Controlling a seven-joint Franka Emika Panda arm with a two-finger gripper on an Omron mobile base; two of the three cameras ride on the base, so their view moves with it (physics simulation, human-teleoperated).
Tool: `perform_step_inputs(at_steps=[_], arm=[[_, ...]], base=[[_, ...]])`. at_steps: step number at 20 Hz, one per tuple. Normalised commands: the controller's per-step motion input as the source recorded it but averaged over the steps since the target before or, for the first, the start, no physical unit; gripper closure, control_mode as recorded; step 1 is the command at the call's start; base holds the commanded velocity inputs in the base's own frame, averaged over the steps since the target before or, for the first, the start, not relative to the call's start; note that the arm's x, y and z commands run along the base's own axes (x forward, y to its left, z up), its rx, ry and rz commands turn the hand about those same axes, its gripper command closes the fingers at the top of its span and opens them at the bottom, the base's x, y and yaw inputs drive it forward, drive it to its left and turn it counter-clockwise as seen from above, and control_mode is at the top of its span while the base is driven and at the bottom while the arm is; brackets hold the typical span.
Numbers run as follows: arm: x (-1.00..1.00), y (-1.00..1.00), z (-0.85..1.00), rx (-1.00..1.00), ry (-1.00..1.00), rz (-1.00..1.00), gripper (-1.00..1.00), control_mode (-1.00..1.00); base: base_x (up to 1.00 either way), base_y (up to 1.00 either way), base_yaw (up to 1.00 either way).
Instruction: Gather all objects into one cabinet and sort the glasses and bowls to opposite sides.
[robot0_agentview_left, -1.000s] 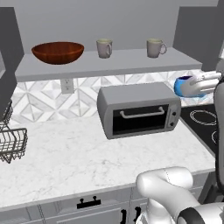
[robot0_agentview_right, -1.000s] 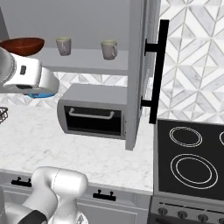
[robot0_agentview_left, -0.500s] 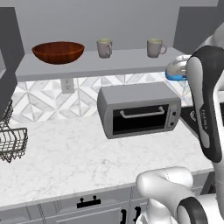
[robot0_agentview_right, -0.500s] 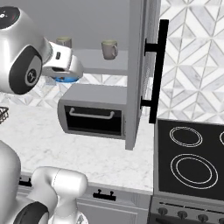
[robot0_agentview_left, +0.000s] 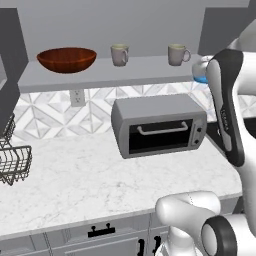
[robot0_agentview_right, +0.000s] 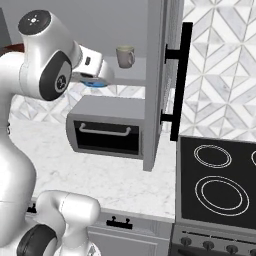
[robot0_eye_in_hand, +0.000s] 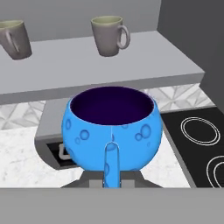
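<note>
The gripper (robot0_eye_in_hand: 112, 177) is clamped on the small bright blue cup with a side handle (robot0_eye_in_hand: 112, 127), holding it upright in the air just in front of the right end of the grey cabinet shelf (robot0_agentview_left: 130, 70), above the grey toaster oven (robot0_agentview_left: 160, 125) that stands on the white marble worktop (robot0_agentview_left: 100, 180). On the shelf, the wide glossy reddish-brown bowl (robot0_agentview_left: 66, 59) sits at the far left, one beige handled mug (robot0_agentview_left: 119, 54) near the middle and the other beige mug (robot0_agentview_left: 177, 54) further right, all apart from one another.
</note>
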Motion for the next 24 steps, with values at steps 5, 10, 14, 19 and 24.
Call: perform_step_inputs(at_steps=[5,10,14,19,24], arm=[[0.54,-0.06,0.00,0.00,-0.03,-0.01,1.00,-1.00],[0.53,-0.02,-0.09,0.00,-0.02,0.00,1.00,-1.00],[0.51,-0.03,-0.20,0.00,-0.02,0.00,1.00,-1.00],[0.60,-0.17,-0.06,0.00,-0.01,0.00,1.00,-1.00],[0.58,-0.23,0.00,0.00,0.00,0.00,1.00,-1.00]], base=[[0.00,0.00,0.00],[0.00,0.00,0.00],[0.00,0.00,0.00],[0.00,0.00,0.00],[0.00,0.00,0.00]])
